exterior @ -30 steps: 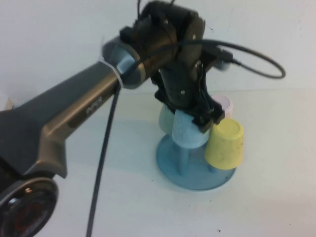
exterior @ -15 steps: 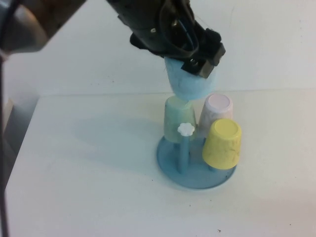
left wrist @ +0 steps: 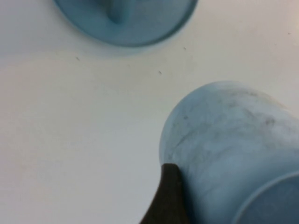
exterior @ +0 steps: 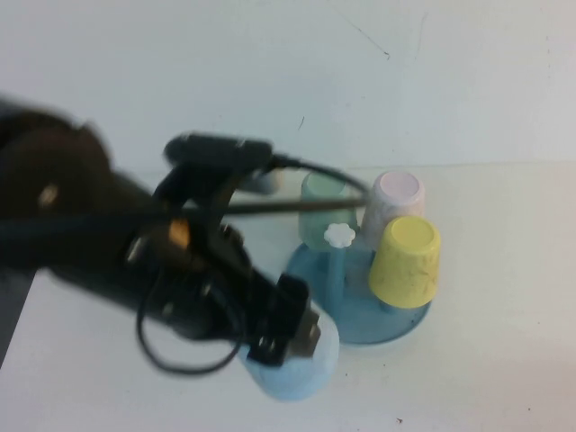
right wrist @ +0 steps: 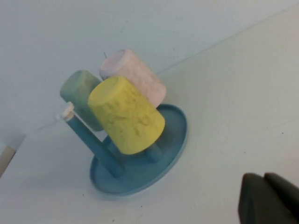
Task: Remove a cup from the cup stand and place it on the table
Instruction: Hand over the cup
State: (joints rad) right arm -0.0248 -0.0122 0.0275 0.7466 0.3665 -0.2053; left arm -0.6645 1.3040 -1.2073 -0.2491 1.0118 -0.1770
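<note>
The light blue cup [exterior: 297, 373] is held in the air over the near side of the table [exterior: 504, 378], in front of the cup stand [exterior: 360, 306] and just beside its round base dish, off its peg. My left gripper [exterior: 286, 335] is clamped around it: in the left wrist view a dark fingertip [left wrist: 167, 196] presses against the cup's mottled wall [left wrist: 224, 149], and the cup's open rim shows at the edge of that picture, so I have it held on a wide grip. The cup does not touch the tabletop; it is well clear of it.

Behind it, one blue peg with a white flower knob [exterior: 338, 236] stands bare on the stand. The other pegs carry upside-down cups: a mint green cup [exterior: 322, 209] at the back left, a pale pink cup [exterior: 394, 200] at the back right, and a yellow cup [exterior: 407, 261] at the front right, tilted outward.

My right gripper [right wrist: 268, 198] is parked well off to the right side, raised above the table surface, its dark fingers pressed together and holding nothing, looking across at the stand.
</note>
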